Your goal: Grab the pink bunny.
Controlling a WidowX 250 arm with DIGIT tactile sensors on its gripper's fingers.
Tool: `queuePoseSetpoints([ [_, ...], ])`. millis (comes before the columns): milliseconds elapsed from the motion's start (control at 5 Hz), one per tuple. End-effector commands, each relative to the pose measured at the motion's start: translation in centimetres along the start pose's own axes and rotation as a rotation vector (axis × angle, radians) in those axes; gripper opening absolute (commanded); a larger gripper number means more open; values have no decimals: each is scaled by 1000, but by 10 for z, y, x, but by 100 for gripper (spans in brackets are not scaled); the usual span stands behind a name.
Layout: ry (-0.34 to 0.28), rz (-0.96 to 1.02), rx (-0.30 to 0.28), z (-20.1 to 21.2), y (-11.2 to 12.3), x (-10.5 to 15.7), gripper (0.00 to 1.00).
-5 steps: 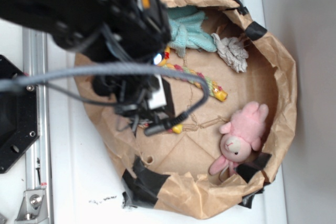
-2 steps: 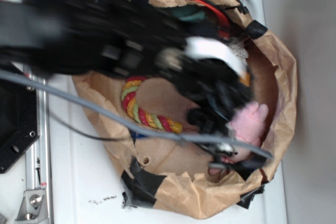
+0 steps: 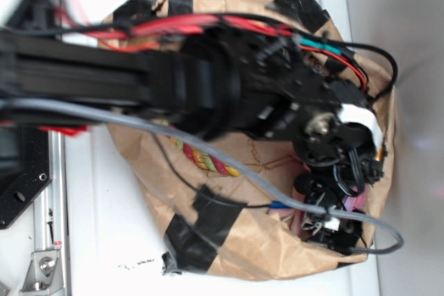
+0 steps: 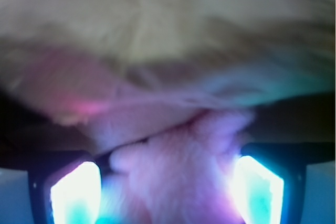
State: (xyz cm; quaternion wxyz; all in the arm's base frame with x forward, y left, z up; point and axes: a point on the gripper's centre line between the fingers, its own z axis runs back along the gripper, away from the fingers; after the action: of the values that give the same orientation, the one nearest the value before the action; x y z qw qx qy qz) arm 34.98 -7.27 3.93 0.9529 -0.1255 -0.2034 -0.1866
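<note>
Deep inside the brown paper bag (image 3: 229,254), hard against its right-hand wall near the lower right corner: the pink bunny (image 3: 355,203), almost wholly hidden in the exterior view, only a sliver of pink showing under the black wrist hardware. Directly over that spot, the gripper (image 3: 333,206), reached across the bag from the left rim, cables trailing over the taped edge.

From the wrist view, a clearer relation: pink fluff (image 4: 178,177) filling the gap between the two fingers (image 4: 76,192), which glow bright at lower left and lower right. Standing apart, one on each side of the plush, not pressed shut; contact with the fur impossible to judge through the blur. Behind the toy, crumpled paper wall (image 4: 157,35) close ahead, so little room left to travel forward.

Bunny therefore centred between the fingers and just below and ahead of the palm, neither to one side nor the other. Long axis of the toy not readable here; too blurred and too close. Judged as the last stage of the approach: closing straight on what lies in the gap looks enough, with some risk of pinching bag paper along with the fur.

Elsewhere in the bag, a coloured rope toy (image 3: 208,161) toward the left rim, well apart from the bunny.
</note>
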Motion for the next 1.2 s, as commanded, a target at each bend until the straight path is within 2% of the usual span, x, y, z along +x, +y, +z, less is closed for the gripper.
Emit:
queuePoseSetpoints([
  [0,60,-84,11,-18,-33,-12,100],
  [200,76,-50,25,-8,-37,-23,0],
  [600,118,-26,48,19,-38,-83,0],
  [800,123,-4,57,38,-39,-97,0],
  [1000,55,64,56,63,-39,-77,0],
])
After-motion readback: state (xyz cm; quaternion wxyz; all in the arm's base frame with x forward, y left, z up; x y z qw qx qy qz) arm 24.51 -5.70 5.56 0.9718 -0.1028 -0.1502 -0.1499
